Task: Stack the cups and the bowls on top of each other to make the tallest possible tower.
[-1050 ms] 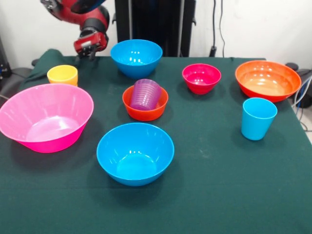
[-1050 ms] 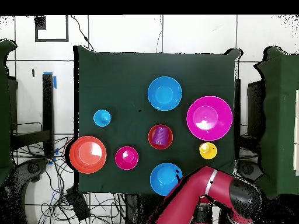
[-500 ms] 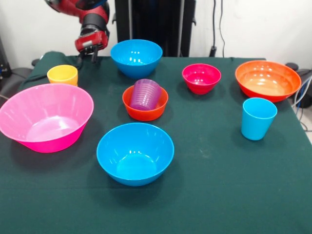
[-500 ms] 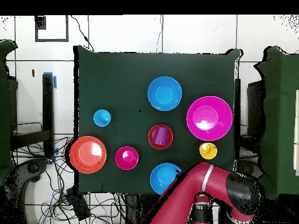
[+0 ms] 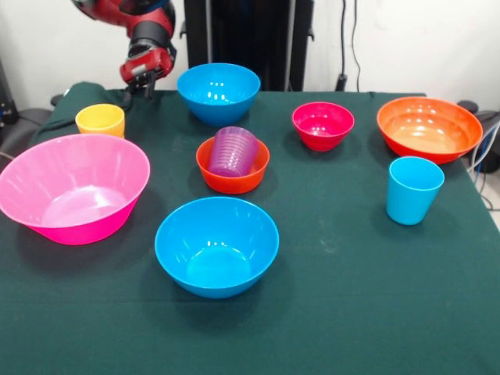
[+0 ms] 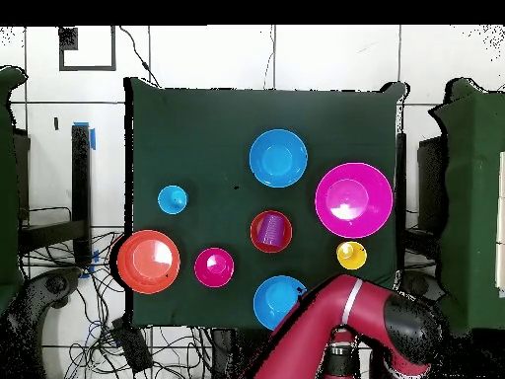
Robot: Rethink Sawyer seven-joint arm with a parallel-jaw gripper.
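the arm has hardly moved since a second ago; the cups and bowls lie as before. the gripper (image 5: 143, 84) hangs above the green table (image 5: 344, 297) between the yellow cup (image 5: 100, 120) and the far blue bowl (image 5: 219, 92), touching neither; i cannot tell how its jaws stand. the purple cup (image 5: 233, 151) sits tilted in the small orange bowl (image 5: 232, 176). the light blue cup (image 5: 414, 190) stands near the wide orange bowl (image 5: 429, 128).
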